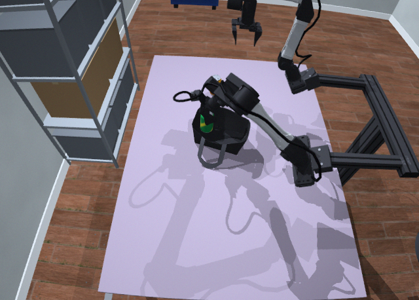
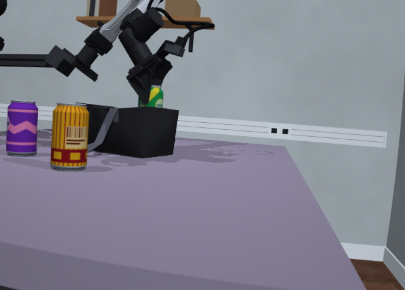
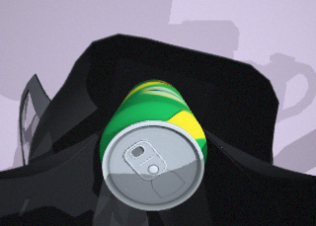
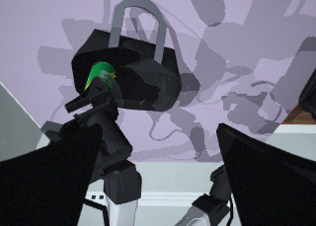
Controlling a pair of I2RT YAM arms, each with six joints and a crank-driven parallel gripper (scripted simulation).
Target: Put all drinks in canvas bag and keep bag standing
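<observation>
A black canvas bag (image 1: 236,144) (image 2: 147,136) (image 4: 143,95) stands with its walls up. My left gripper (image 2: 151,92) is shut on a green and yellow can (image 1: 206,125) (image 2: 157,97) (image 3: 163,110) (image 4: 101,69), which is tilted in the left wrist view. The can is partly inside one end of the bag, its top above the wall; its lower end is hidden. An orange striped can (image 2: 69,136) and a purple can (image 2: 22,128) stand upright outside the bag. My right gripper (image 1: 245,43) (image 4: 159,126) is open and empty, high beyond the table's far edge.
A grey handle (image 1: 211,166) (image 4: 164,34) hangs outside the bag. The left arm (image 1: 270,124) reaches across above the bag. A metal rack (image 1: 118,160) stands beside the lilac table (image 1: 189,256) (image 2: 209,198).
</observation>
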